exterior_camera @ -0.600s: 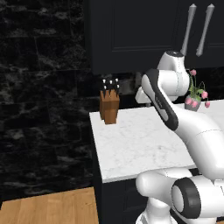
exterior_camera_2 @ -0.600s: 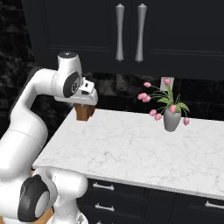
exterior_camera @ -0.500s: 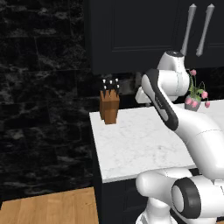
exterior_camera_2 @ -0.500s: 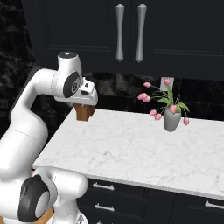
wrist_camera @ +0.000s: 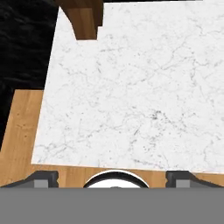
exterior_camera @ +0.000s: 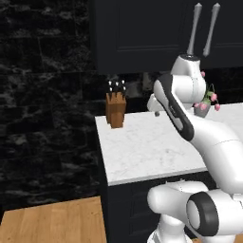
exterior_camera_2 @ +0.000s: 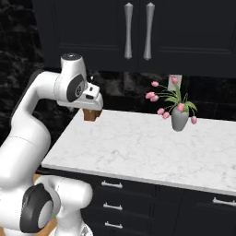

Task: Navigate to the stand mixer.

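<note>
Stand mixer search: views slightly shifted, knife block (exterior_camera: 115,111) at counter (exterior_camera: 142,147) corner, fingers (wrist_camera: 43,178) spread

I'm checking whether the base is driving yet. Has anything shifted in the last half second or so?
The base views visibly changed. The knife block and the vase of pink tulips on the marble counter have shifted slightly in both base views, and the arm holds the same pose.

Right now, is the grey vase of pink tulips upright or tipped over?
Upright: the grey vase of pink tulips stands on its base on the white marble counter, stems rising.
</note>
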